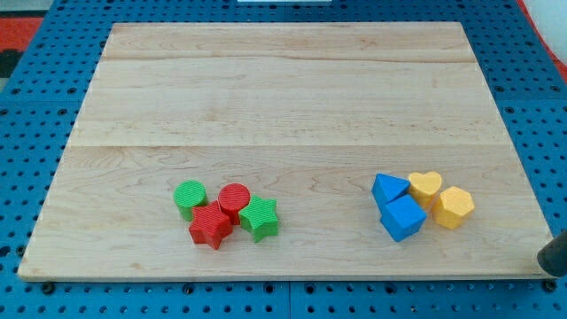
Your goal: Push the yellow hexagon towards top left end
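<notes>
Currently my tip (551,260), a bare rod holding nothing, sits below-right of the yellow hexagon (454,207), well placed to push up-left.

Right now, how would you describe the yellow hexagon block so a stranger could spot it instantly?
On the wooden board, find the blue-and-yellow cluster near the view's bottom right. The yellow hexagon block is its rightmost piece, beside the yellow heart block. It has flat sides, unlike the lobed heart. My tip shows off the board's bottom-right corner.

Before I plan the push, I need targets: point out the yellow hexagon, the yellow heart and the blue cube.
yellow hexagon (454,206), camera view, top face.
yellow heart (426,185), camera view, top face.
blue cube (403,216), camera view, top face.
</notes>
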{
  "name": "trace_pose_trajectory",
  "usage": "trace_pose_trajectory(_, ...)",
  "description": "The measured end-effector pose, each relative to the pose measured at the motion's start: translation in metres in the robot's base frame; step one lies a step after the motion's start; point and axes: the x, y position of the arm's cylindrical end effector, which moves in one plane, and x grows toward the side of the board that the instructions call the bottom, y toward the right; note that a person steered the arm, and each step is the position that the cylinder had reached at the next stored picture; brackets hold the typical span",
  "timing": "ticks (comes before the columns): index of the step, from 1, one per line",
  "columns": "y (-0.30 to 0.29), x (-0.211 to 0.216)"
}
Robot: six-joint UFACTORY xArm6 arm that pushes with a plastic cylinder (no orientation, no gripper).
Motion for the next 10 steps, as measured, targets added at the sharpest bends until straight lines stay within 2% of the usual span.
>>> trace_pose_trajectory(1,-0.002,0.0)
trace_pose_trajectory(2,-0.009,-0.029)
trace_pose_trajectory(3,-0.049,-0.044)
trace_pose_trajectory(4,-0.057,-0.006)
trace_pose_trajectory(5,-0.087,-0.086)
trace_pose_trajectory(6,-0.14,-0.112)
trace_pose_trajectory(8,-0.15,-0.215)
trace_pose_trajectory(9,-0.145,-0.241)
trace_pose_trajectory(10,-0.13,-0.244)
